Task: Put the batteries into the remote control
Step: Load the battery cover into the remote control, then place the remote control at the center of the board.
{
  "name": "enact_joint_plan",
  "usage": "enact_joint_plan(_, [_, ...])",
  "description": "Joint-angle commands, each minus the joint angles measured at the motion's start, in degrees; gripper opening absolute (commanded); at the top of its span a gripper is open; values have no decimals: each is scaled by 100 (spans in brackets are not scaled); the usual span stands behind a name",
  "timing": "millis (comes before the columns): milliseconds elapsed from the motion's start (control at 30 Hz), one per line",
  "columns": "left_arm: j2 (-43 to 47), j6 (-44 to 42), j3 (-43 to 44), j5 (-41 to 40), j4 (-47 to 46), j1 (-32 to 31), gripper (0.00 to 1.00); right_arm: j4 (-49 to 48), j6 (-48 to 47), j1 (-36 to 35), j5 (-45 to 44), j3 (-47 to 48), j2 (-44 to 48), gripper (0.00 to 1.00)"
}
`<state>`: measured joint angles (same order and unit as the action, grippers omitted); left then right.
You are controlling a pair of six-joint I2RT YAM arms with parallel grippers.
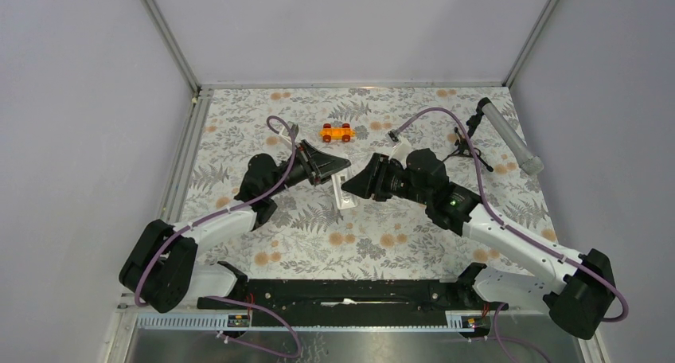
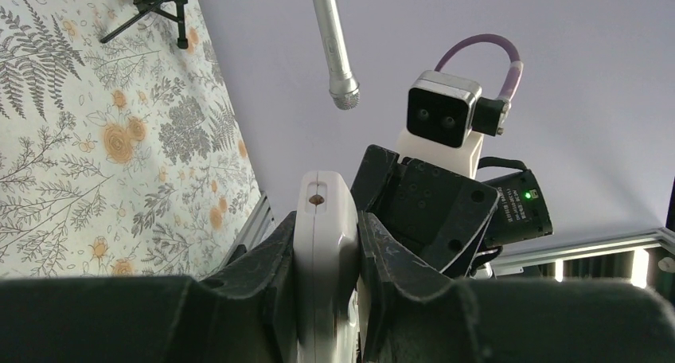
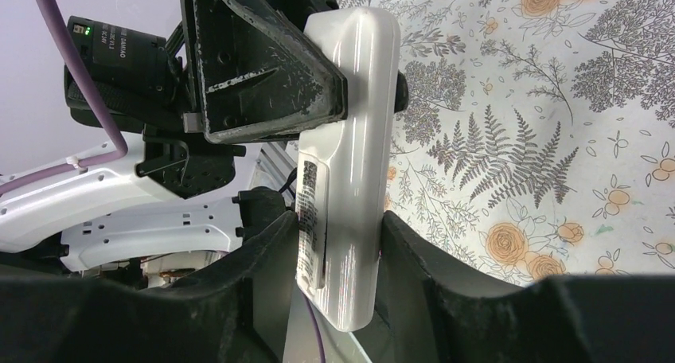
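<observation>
Framing a floral-print table [image 1: 382, 247], plain grey walls [image 1: 79, 100]; remote control [image 1: 348, 197] at centre.

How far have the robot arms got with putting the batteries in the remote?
Looks done: the slim white plastic remote control is picked up. In hand: the left hand and the right hand both clamp it, one at each end. Left: all the loading, it seems. No batteries show in any view, and I cannot see inside the remote.
</observation>
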<state>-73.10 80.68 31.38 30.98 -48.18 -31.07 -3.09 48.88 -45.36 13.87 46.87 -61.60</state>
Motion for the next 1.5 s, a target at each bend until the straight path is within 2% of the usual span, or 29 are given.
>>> enact_joint_plan(0, [169, 229, 228, 194, -489, 22, 0, -516, -115, -1, 364, -10, -43, 47])
enact_joint_plan(300, [299, 374, 284, 294, -455, 25, 0, -552, -141, 23, 306, -24, -306, 36])
enact_joint_plan(400, [365, 263, 320, 286, -285, 31, 0, -552, -175, 19, 322, -9, -369, 38])
enact_joint_plan(467, [419, 90, 346, 258, -62, 42, 0, -552, -222, 25, 392, 33, -363, 44])
enact_joint_plan(600, [548, -674, 440, 191, 577, 103, 0, -552, -323, 47, 494, 130, -208, 64])
enact_joint_plan(700, [582, -1338, 570, 249, 1103, 136, 0, -688, -465, 55, 574, 59, 61, 86])
enact_joint_plan(800, [586, -1814, 705, 182, 1700, 145, 0, -778, -657, 54, 412, -94, 351, 96])
enact_joint_plan(1033, [656, -2140, 924, -385, 2663, 136, 0, 134, -1509, 33, 105, 227, -85, 96])
enact_joint_plan(1167, [606, -2093, 1013, -739, 3063, 136, 0, 586, -1945, -227, -572, 535, -482, 96])
enact_joint_plan(1333, [497, -1920, 1017, -818, 3060, 128, 0, 475, -2148, -544, -766, 824, -1056, 96])
enact_joint_plan(1467, [501, -1866, 987, -912, 3096, 127, 1, 427, -2147, -663, -964, 988, -1340, 91])
